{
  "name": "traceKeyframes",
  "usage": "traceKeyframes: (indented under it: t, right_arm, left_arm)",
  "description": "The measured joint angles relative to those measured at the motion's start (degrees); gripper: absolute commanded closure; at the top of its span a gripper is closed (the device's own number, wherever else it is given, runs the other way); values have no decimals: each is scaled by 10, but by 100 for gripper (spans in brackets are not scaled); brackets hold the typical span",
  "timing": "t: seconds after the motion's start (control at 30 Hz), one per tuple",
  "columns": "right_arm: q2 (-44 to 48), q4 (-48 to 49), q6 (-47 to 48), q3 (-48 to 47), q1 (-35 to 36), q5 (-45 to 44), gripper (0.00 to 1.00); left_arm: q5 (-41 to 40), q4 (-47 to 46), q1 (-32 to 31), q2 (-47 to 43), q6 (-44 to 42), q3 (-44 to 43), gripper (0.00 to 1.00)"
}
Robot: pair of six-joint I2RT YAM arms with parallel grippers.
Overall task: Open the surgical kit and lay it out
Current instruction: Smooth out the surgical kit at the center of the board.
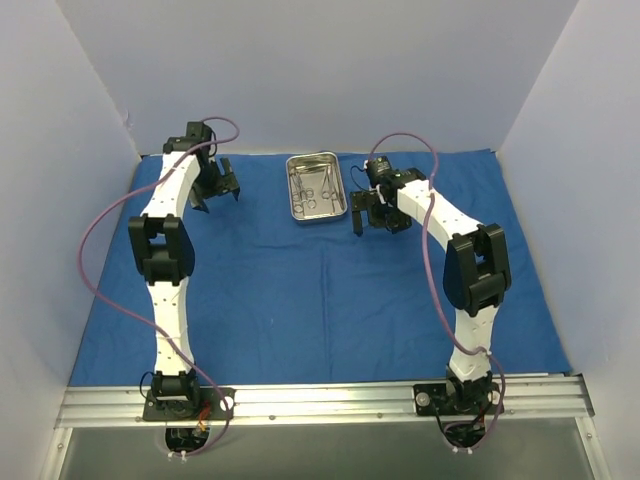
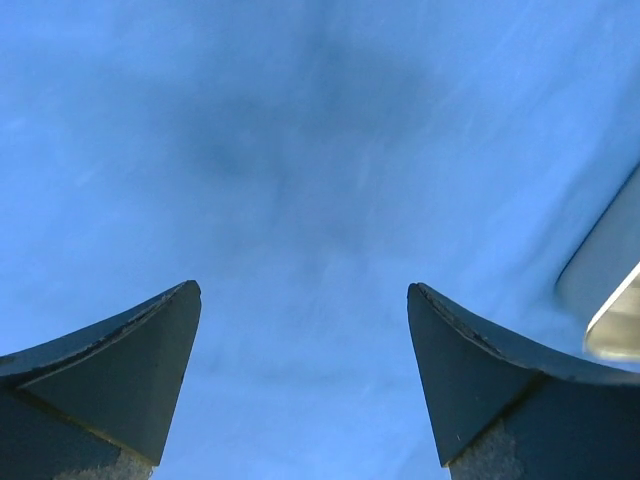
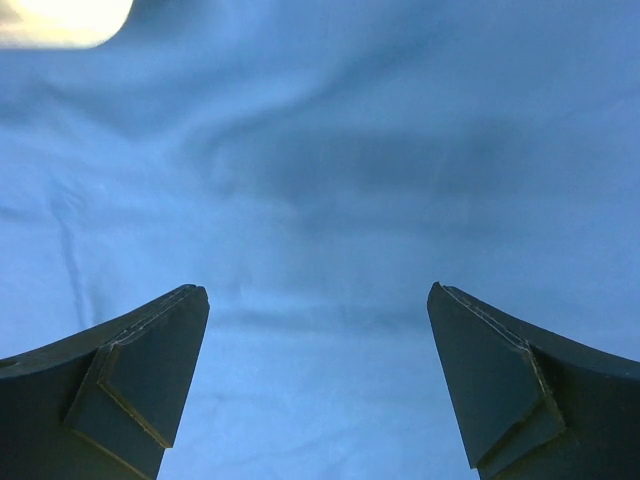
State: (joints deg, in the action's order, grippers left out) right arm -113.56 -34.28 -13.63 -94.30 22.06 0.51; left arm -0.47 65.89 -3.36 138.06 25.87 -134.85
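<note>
Royal-blue cloth wrap (image 1: 300, 300) lies spread open and nearly flat across the table, with a few soft creases. Both white arms reach out over it, the left arm (image 1: 165, 250) on the 9 o'clock side and the right arm (image 1: 470, 270) on the 3 o'clock side. The steel tray (image 1: 318, 218) sits on the cloth toward 12 o'clock, close to the far edge. The left gripper (image 1: 218, 200) hangs over bare cloth at the tray's 9 o'clock, apart from it. Its wrist view shows the jaws spread wide with nothing between them (image 2: 303, 288), and the tray's edge (image 2: 610, 290) at 3 o'clock. The right gripper (image 1: 375, 225) hovers near the tray's 4 o'clock corner, its jaws equally wide and empty (image 3: 318, 290). A bright blur at 11 o'clock there is probably the tray. Slim silver instruments (image 1: 312, 188) lie inside the tray, too small to tell apart.
</note>
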Motion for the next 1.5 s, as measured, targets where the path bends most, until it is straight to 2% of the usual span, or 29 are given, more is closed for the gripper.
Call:
traceKeyframes:
  t: [0.17, 0.3, 0.33, 0.47, 0.5, 0.6, 0.83, 1.07, 1.27, 1.37, 1.5]
  right_arm:
    - [-9, -3, -13, 26, 0, 23, 0]
    - [-64, 16, -17, -63, 0, 33, 2]
    - [-78, 25, -18, -87, 0, 34, 3]
    - [-107, 37, -23, -138, 0, 34, 21]
    - [-108, 36, -24, -138, -2, 35, 22]
    - [-107, 38, -28, -121, -8, 38, 22]
    - [-129, 21, -27, -57, -48, 38, 14]
    - [-172, 0, -26, -107, -56, -12, 9]
    - [-185, -6, -32, -130, -70, -13, 9]
    - [-185, -3, -30, -132, -86, -11, 9]
    - [-184, -3, -21, -135, -85, -17, 8]
  left_arm:
    - [-21, -35, 5, -142, -15, 181, 6]
    - [-25, -55, 6, -210, -24, 297, 6]
    - [-24, -55, 6, -217, -25, 315, 6]
    - [-15, -61, 6, -223, -31, 358, 0]
    - [-11, -64, 6, -227, -32, 372, 8]
    - [11, -70, 9, -247, -38, 422, 11]
    - [27, -70, 12, -271, -36, 513, 11]
    - [18, -65, 12, -258, -31, 537, 10]
    - [18, -66, 15, -230, -33, 540, 9]
    - [17, -66, 17, -244, -39, 541, 3]
    - [-5, -63, 19, -297, -43, 539, 4]
